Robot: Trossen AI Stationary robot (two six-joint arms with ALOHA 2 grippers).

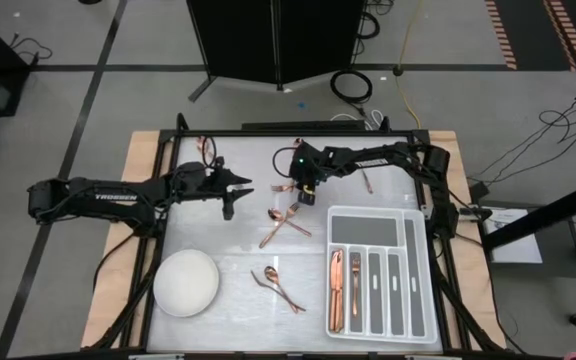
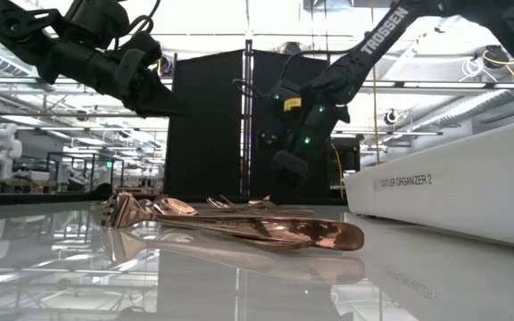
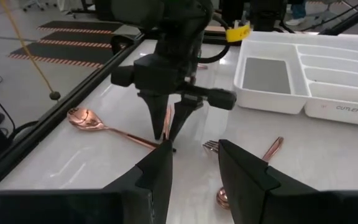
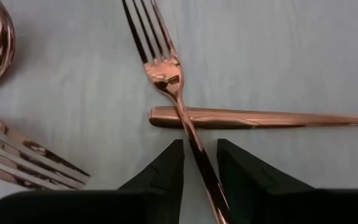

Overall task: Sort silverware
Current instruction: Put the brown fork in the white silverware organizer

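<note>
Right gripper (image 4: 199, 165) over the silverware pile

Fork (image 4: 166, 74) handle runs between its jaws, clenched on it or not, cannot tell; left gripper (image 1: 240, 186) hovers nearby, jaws released.

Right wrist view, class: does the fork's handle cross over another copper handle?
Yes: the fork lies across a copper handle, just ahead of the right claw.

Bright, even overhead light fills the scene. The glossy bench (image 2: 150, 267) mirrors the ceiling lamps and the silverware (image 2: 239, 227) below the right hand (image 2: 286, 169). In the right wrist view, the right hand's own fingers (image 4: 160, 177) blur darkly while the fork (image 4: 163, 68) beyond them stays sharp, casting faint shadows.
</note>
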